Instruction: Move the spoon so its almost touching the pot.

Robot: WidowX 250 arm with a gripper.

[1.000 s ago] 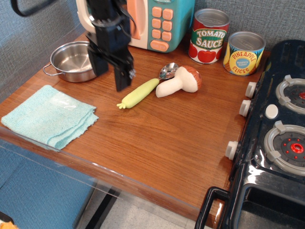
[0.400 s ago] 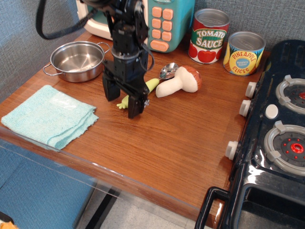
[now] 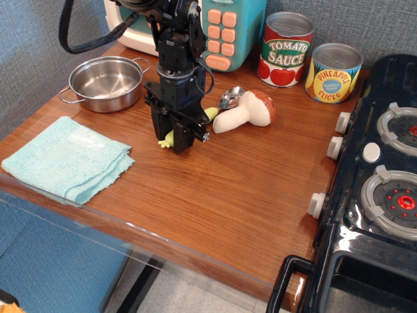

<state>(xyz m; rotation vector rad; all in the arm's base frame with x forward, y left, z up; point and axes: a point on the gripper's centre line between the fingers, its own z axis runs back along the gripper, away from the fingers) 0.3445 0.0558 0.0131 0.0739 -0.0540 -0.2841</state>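
Observation:
The spoon lies on the wooden table with its silver bowl point(image 3: 229, 97) against the mushroom and its yellow-green handle running down-left. My gripper point(image 3: 173, 135) stands over the handle's lower half, and its black fingers point(image 3: 183, 137) are closed around it. Only the handle's tip point(image 3: 165, 142) and a short piece near the bowl show past the fingers. The spoon still rests on the table. The steel pot point(image 3: 104, 81) with wire loop handles sits at the back left, about a hand's width left of the gripper.
A white mushroom with a brown cap point(image 3: 245, 111) touches the spoon's bowl. A tomato sauce can point(image 3: 285, 49) and a pineapple can point(image 3: 333, 72) stand at the back. A teal toy microwave point(image 3: 221, 32) is behind the arm. A folded teal cloth point(image 3: 68, 156) lies front left. A black toy stove point(image 3: 384, 169) is on the right.
The gripper came from beside the pot to the spoon's handle, lowered onto it, and its fingers went from wide open to closed on the handle. The spoon has barely moved.

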